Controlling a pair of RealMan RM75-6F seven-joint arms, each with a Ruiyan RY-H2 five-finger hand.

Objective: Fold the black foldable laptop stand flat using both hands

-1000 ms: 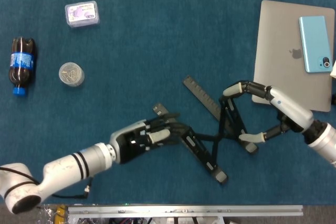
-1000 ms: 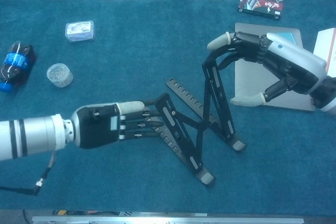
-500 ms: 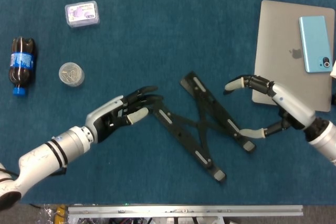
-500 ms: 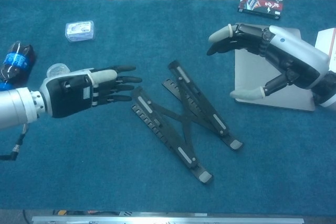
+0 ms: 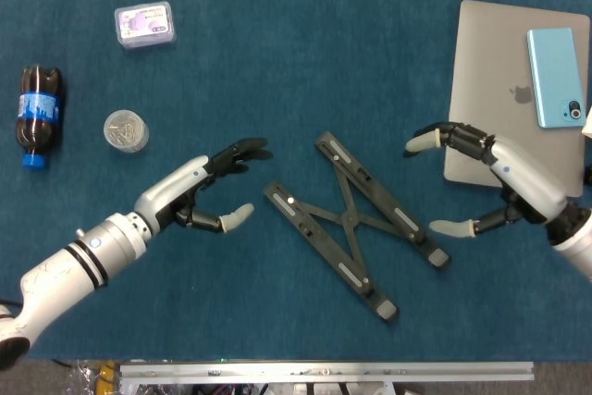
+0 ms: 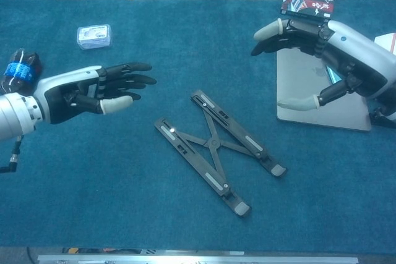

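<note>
Head view
Laptop stand: black, lying flat on the blue desk as a collapsed X, midway between the two hands, touched by neither.
Left hand: just left of the stand; fingers spread apart, holding nothing.
Right hand: right of the stand, over the near edge of the silver laptop; fingers apart, thumb and forefinger forming an open arc, nothing between them.
Other items: blue phone on the laptop; cola bottle, round clear jar and small clear box at far left.

Chest view
Laptop stand: flat on the desk, rails parallel, joined by crossed struts, rubber feet toward the camera.
Left hand: raised above the desk, palm sideways, fingers extended and empty.
Right hand: raised above the laptop, fingers curved but parted, empty.
</note>
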